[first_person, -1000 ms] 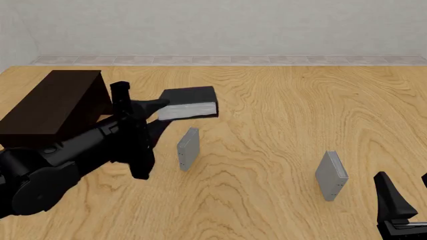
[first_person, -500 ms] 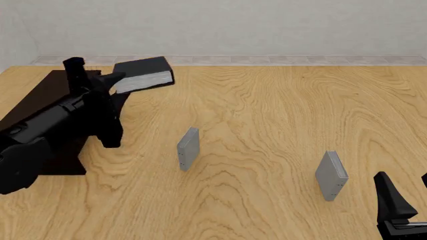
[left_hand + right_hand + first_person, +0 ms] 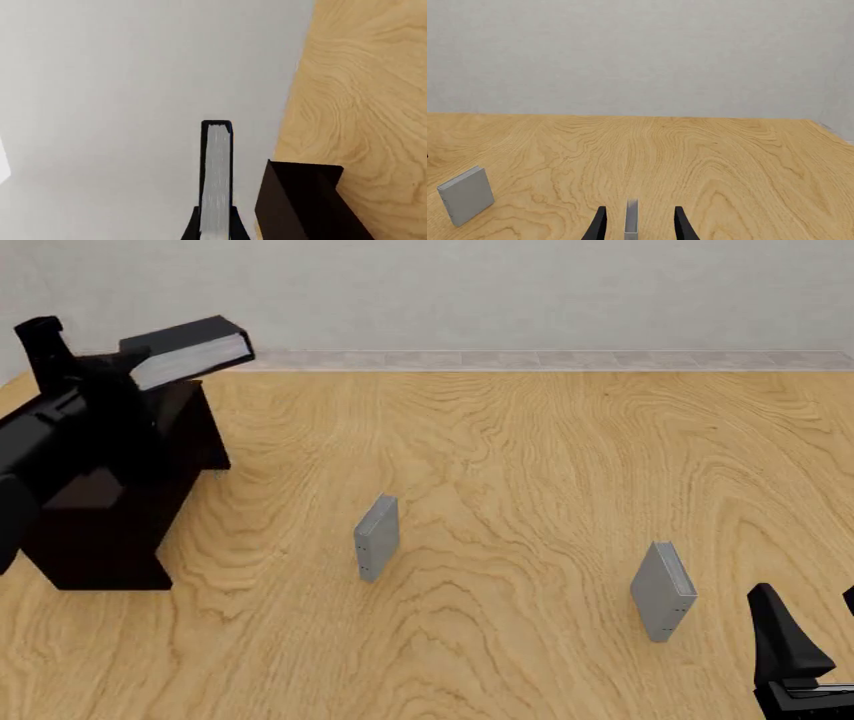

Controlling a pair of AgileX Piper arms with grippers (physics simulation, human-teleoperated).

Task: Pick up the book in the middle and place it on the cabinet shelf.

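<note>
The black book (image 3: 187, 352) is up in the air, off the counter (image 3: 534, 490). It hangs over the far end of the cabinet shelf (image 3: 120, 530), on the left side of the front view. So the picking-up part looks done. What is left is to set the book down into the shelf and let go.

The left gripper (image 3: 118, 368) has the book. Its fingers are squeezed tight on one end of it, and the rest of the book sticks out to the right, tipped up a little. In the left wrist view the book (image 3: 217, 180) shows its white page edge between two thin black covers, with a corner of the dark cabinet (image 3: 300, 205) just beside it. I cannot tell if the book touches the cabinet yet (it looks a bit above it).

Two small grey books stand on the counter, one near the middle (image 3: 376, 537) and one more to the right (image 3: 663, 592). They are well apart from the cabinet.

The right gripper (image 3: 636, 225) waits low at the right. Its fingers (image 3: 598, 227) are spread apart and hold nothing, with the thin edge of a grey book (image 3: 631, 217) showing in the gap.
</note>
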